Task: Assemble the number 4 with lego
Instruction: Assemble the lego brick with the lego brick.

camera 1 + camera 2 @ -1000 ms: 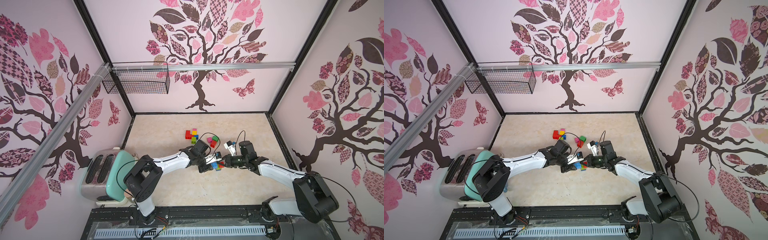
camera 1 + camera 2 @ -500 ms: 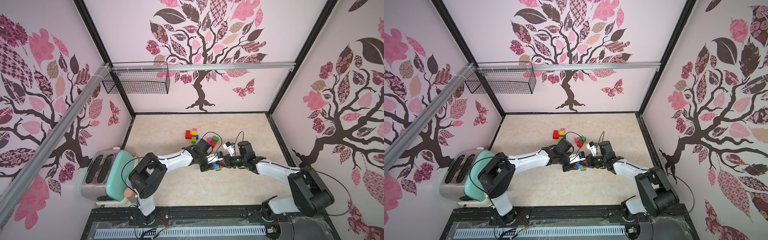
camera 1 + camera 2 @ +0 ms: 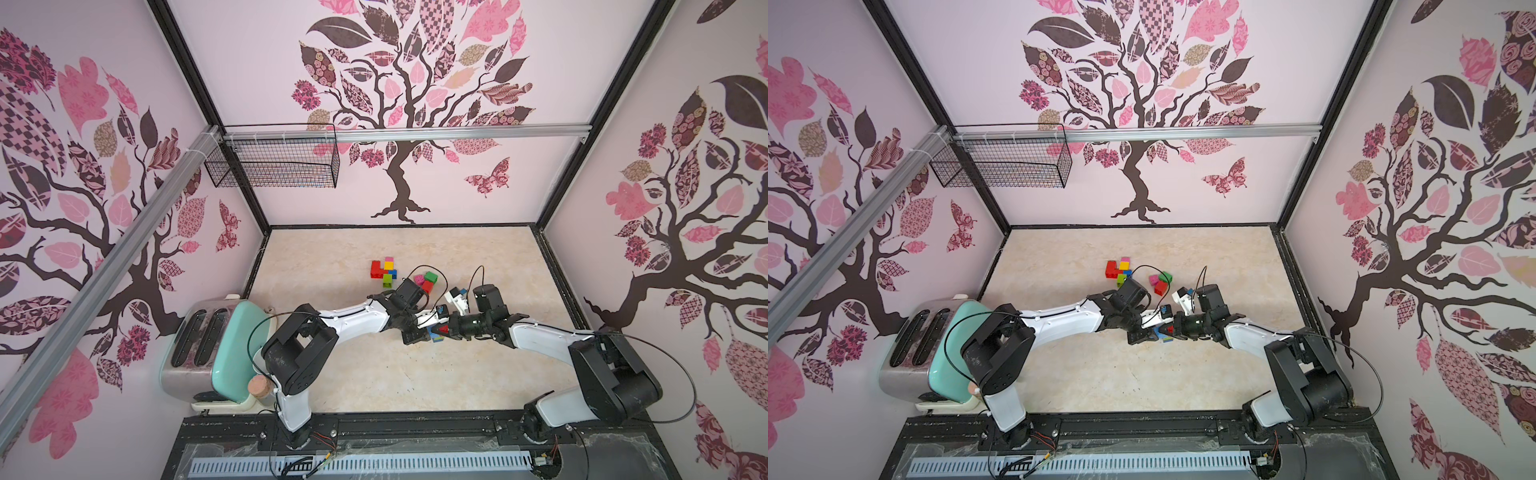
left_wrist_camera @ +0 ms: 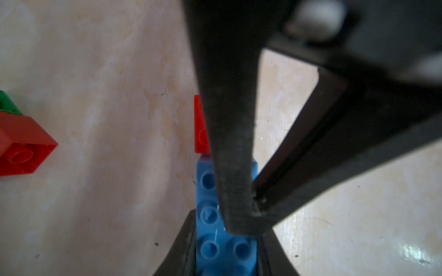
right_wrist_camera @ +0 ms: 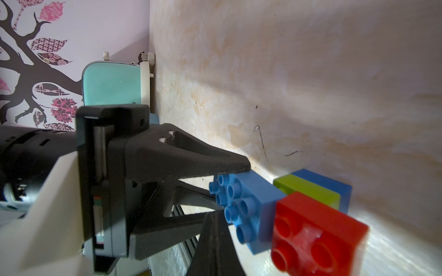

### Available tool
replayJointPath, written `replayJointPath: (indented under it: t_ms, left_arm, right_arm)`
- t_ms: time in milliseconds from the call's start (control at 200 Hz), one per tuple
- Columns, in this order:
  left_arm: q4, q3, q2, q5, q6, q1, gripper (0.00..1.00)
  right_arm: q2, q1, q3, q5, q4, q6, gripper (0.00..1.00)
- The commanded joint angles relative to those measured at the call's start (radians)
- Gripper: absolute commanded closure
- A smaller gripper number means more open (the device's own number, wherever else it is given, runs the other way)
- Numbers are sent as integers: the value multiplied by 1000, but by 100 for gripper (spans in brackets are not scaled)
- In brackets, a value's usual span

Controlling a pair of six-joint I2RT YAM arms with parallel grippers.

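A beige marbled tabletop (image 3: pixel 374 374) fills the floor of a black-framed booth. Its pale pink walls (image 3: pixel 415 83) carry a brown tree with patterned pink leaves. A black wire basket (image 3: pixel 274 166) hangs from an aluminium rail (image 3: pixel 457 133) on the far wall, towards the left. A mint-and-chrome toaster (image 3: pixel 208 353) sits at the near left edge.

Around mid-table the left gripper (image 3: pixel 424 330) is clamped on a long blue studded plastic brick (image 4: pixel 208 215), one finger on each side. That brick is joined to a lime brick (image 5: pixel 308 191) and a red square brick (image 5: pixel 315 229). The right gripper (image 3: pixel 446 328) meets this stack from the right with its fingers together over the blue brick. Whether they pinch the red one is hard to tell.

Farther back lie a red, yellow, pink, blue and lime brick cluster (image 3: pixel 383 271) and, just to its right, a pink, green and red brick group (image 3: pixel 428 280).
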Motion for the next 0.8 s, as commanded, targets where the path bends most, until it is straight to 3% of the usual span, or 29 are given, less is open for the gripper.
replayJointPath:
  t_ms: [0, 175, 540, 795]
  left_arm:
    - [-24, 37, 30, -7, 5, -11, 100]
    - [-28, 40, 36, -7, 7, -13, 100]
    - [-50, 52, 37, -30, 1, -13, 100]
    - [-85, 88, 44, -48, -22, -14, 100]
  right_arm:
    - [27, 5, 6, -24, -3, 2, 100]
    - [44, 6, 22, -16, -16, -2, 100]
    - [66, 6, 52, 299, -290, -94, 100]
    - [54, 6, 31, 346, -309, -98, 100]
